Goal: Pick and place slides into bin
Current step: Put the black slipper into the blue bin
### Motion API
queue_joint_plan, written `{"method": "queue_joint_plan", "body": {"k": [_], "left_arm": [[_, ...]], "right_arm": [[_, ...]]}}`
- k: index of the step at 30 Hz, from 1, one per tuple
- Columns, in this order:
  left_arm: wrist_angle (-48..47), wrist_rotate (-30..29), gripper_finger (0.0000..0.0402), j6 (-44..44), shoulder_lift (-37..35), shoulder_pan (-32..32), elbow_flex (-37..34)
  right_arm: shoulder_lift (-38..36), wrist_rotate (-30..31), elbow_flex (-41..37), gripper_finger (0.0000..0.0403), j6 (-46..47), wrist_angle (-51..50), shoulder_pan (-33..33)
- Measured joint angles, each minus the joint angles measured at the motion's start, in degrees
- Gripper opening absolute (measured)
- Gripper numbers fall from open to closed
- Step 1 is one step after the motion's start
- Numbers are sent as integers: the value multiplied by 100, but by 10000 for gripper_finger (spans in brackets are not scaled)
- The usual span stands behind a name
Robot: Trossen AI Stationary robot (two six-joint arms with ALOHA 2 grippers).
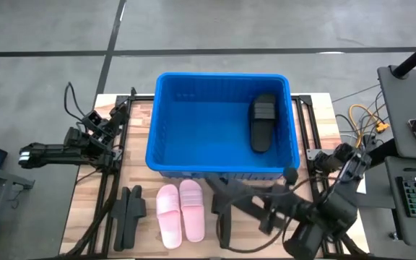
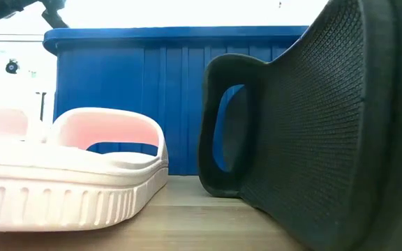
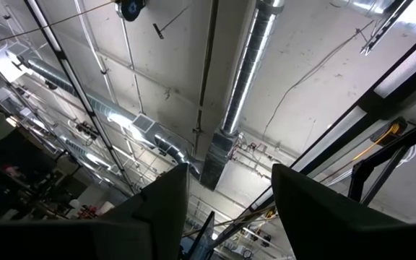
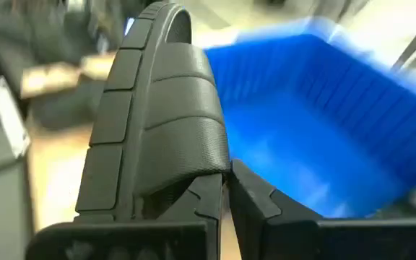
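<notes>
One matte black slide (image 1: 261,121) is already lying inside the large bright blue plastic bin (image 1: 166,123), toward its right wall. We are now working on a second black slide (image 4: 157,123): our right gripper (image 4: 226,189) is pinching it, fingers closed down on the strap's edge, and holding it just in front of the bin's near wall, above the wooden surface (image 1: 143,238). In the low view another black slide (image 2: 313,132) is resting on its side beside the pale pink pair of slides (image 1: 180,209), which are lying side by side on the surface in front of the bin. Another black pair (image 1: 130,215) is waiting to the left of the pink one.

Our left gripper (image 3: 226,209) is parked at the table's left edge, pointing at the ceiling, its fingers standing apart and holding nothing.

We judge the carry step to be in hand. Next, we are needing to raise the slide clear of the rolled rim, move it over the bin's floor, and let go.
</notes>
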Motion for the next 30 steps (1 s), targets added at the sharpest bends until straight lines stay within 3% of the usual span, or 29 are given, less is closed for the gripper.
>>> {"method": "queue_joint_plan", "body": {"k": [3,7,14,21,25,30], "left_arm": [[0,17,183,0,-32,0,0],[5,20,183,0,-73,2,0],[4,87,183,-2,-114,2,0],[11,140,183,-2,-153,2,0],[15,93,183,0,-168,2,0],[9,89,183,0,-166,2,0]], "right_arm": [[-11,636,410,11,-119,-3,-249],[-74,741,774,11,-564,195,-860],[-173,-247,765,11,-2045,1016,-2289],[-133,-518,747,11,-2496,960,-3666],[-133,-1516,737,11,-2925,1029,-4381],[-127,-3941,713,11,-3944,1533,-5213]]}}
